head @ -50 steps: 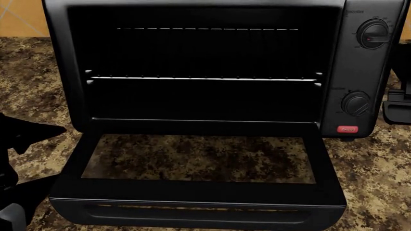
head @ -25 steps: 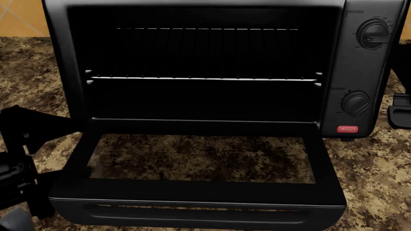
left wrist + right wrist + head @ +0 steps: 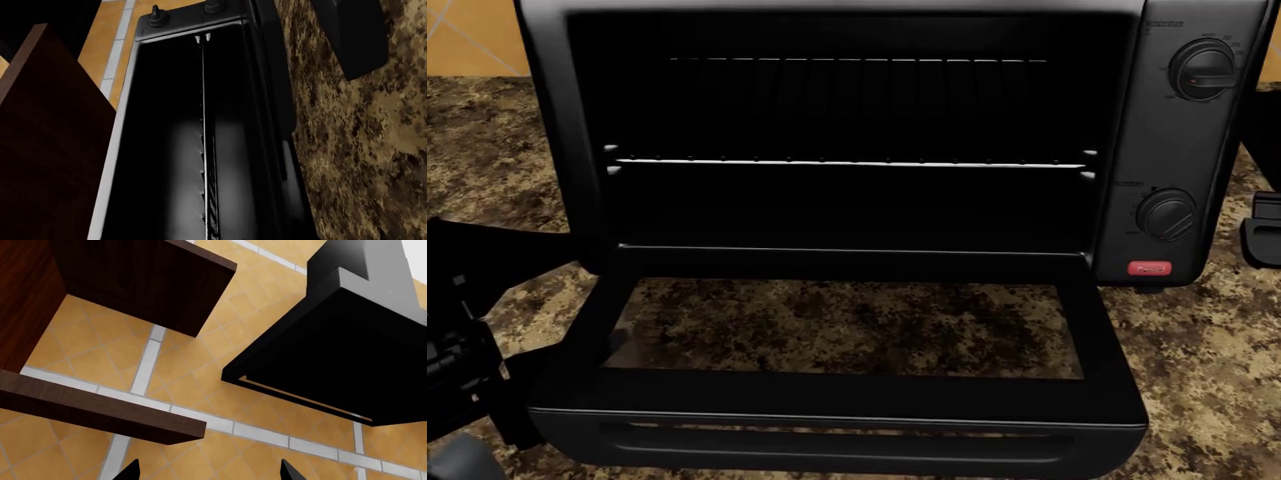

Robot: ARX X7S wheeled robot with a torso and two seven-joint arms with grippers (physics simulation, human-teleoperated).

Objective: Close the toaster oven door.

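Note:
The black toaster oven fills the head view with its cavity open and a wire rack inside. The toaster oven door lies folded down almost flat toward me, with granite showing through its glass and its bar handle along the near edge. My left gripper is a dark shape close beside the door's left edge; its fingers blend into the black. The left wrist view looks sideways into the cavity and shows no fingers. My right gripper is open, points up at the tiled wall and holds nothing.
Speckled brown granite counter surrounds the oven. Two knobs and a red button sit on its right panel. A black part of my right arm shows at the right edge. Wooden cabinets and a black hood hang overhead.
My left arm has come up and in toward the door's left edge. The black right arm part has slid further right. The door lies as before.

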